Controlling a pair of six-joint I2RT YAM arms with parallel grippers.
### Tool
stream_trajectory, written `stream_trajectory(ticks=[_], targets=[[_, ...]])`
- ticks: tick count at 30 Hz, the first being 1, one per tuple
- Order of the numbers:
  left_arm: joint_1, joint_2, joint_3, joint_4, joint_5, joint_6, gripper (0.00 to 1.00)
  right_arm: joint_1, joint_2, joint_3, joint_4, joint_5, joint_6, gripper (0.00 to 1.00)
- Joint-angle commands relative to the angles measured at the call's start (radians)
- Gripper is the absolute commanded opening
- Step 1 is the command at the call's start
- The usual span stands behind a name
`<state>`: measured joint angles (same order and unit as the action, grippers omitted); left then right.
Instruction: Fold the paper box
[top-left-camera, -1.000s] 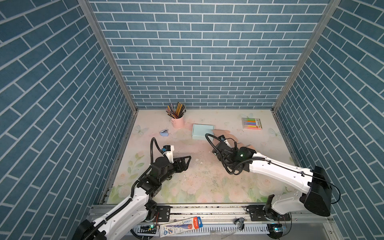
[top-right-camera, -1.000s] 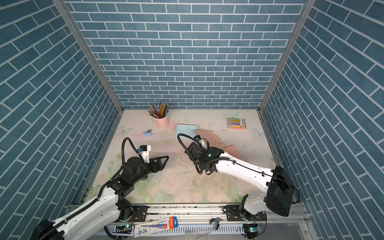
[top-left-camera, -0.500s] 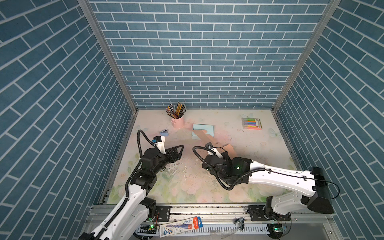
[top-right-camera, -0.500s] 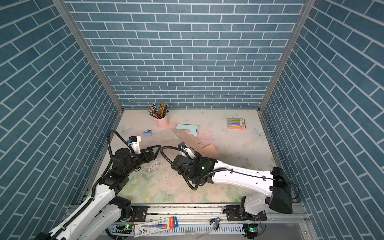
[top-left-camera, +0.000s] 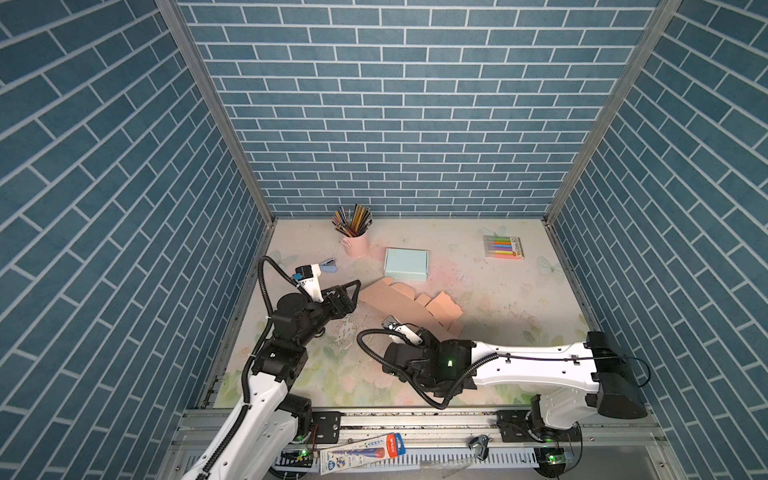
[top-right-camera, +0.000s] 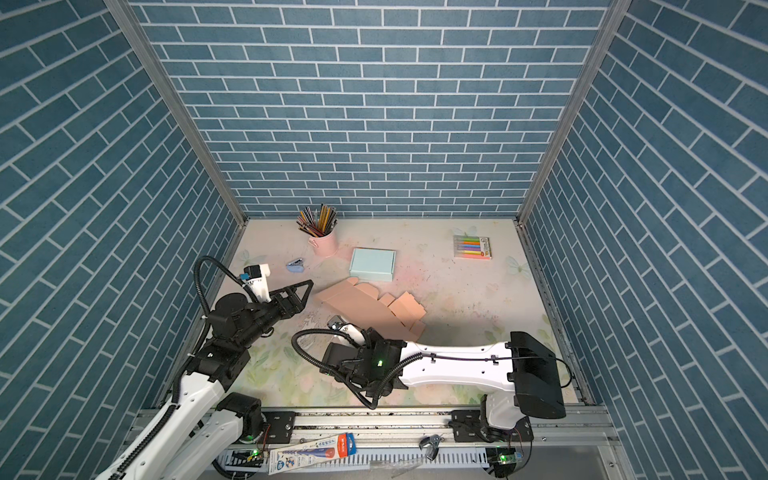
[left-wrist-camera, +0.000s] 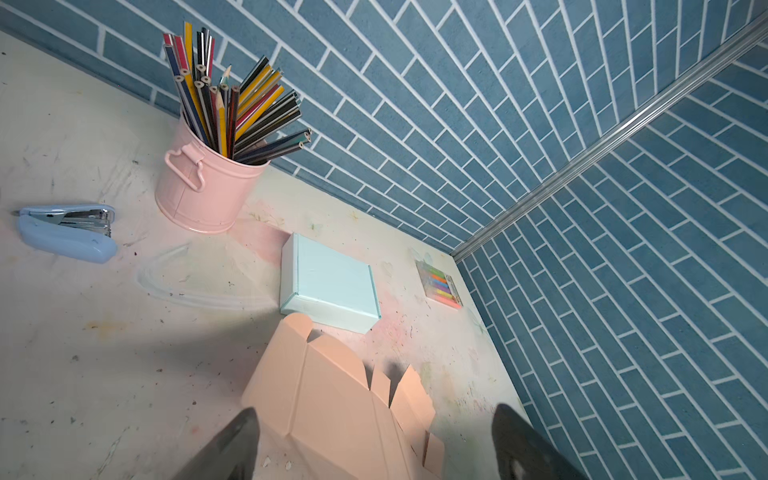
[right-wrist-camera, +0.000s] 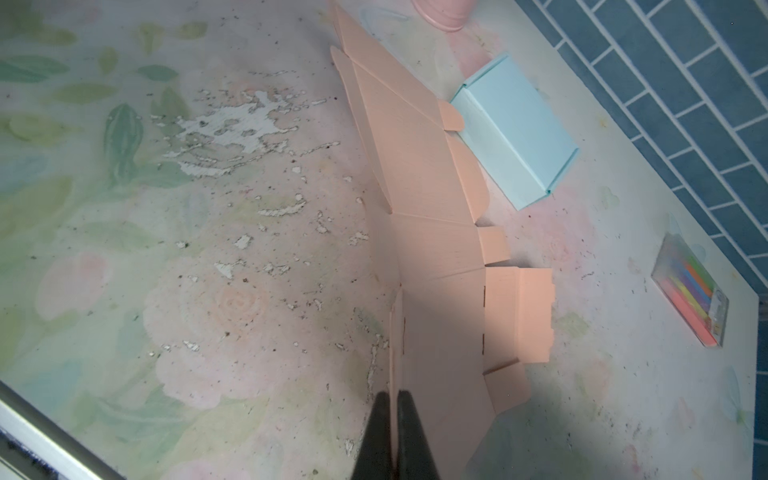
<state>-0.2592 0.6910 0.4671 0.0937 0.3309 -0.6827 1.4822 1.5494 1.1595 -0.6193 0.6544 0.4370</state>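
Both top views look steeply down from high at the front onto the whole counter (top-left-camera: 498, 299), nearly identically. The left wrist view sits low, facing the back right corner (left-wrist-camera: 455, 255). The right wrist view looks down from close; both wrist views share the flat paper box (left-wrist-camera: 332, 407).

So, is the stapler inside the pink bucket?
No, the stapler lies on the table beside the pink bucket, which holds pencils.
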Motion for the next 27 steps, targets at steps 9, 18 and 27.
stream_trajectory(ticks=[9,18,27], targets=[[0.008,0.034,-0.031,0.012,0.033,0.005,0.88,0.041,0.037,-0.125,0.183,-0.21,-0.172,0.0],[0.007,0.031,-0.091,0.029,0.075,0.006,0.88,0.041,0.051,-0.189,0.223,-0.29,-0.255,0.06],[0.007,0.025,-0.108,0.031,0.084,0.017,0.88,0.041,0.014,-0.192,0.205,-0.336,-0.228,0.31]])
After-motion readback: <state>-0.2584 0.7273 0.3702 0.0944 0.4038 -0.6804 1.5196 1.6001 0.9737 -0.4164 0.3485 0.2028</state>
